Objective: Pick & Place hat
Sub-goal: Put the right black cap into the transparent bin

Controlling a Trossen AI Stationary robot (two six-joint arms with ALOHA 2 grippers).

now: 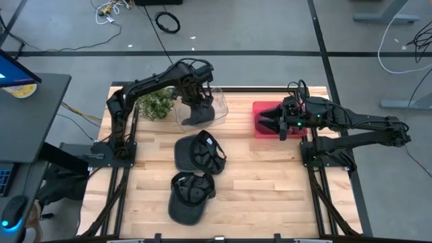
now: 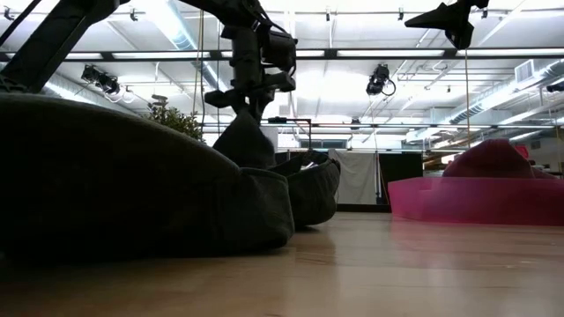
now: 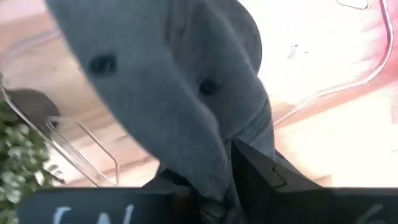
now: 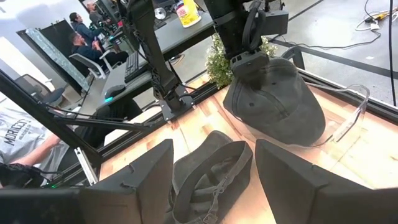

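The left gripper (image 1: 199, 101) is at the far side of the table (image 1: 263, 182), above a clear bin (image 1: 217, 108). It holds a dark grey hat (image 4: 277, 102) by its upper edge, so the hat hangs down with its long axis nearly vertical. In the right wrist view the round crown faces that camera and the lower part of the hat reaches down into the bin. The fingers (image 3: 261, 180) are clamped on the cloth of this hat, as the left wrist view shows from very near.

A small green plant (image 1: 155, 104) stands just beside the bin, on the side of the left arm's base.

Two more grey hats lie on the table, both upside down with the inside showing. The middle hat (image 1: 199, 152) is near the centre of the table and its strap points toward the right arm. The near hat (image 1: 189, 196) lies closer to the front edge, with its brim pointing to the front edge.

The right gripper (image 1: 273, 121) hovers above a red bin (image 1: 260, 129) at the far right side of the table. Its fingers (image 4: 146, 177) are apart and hold nothing.
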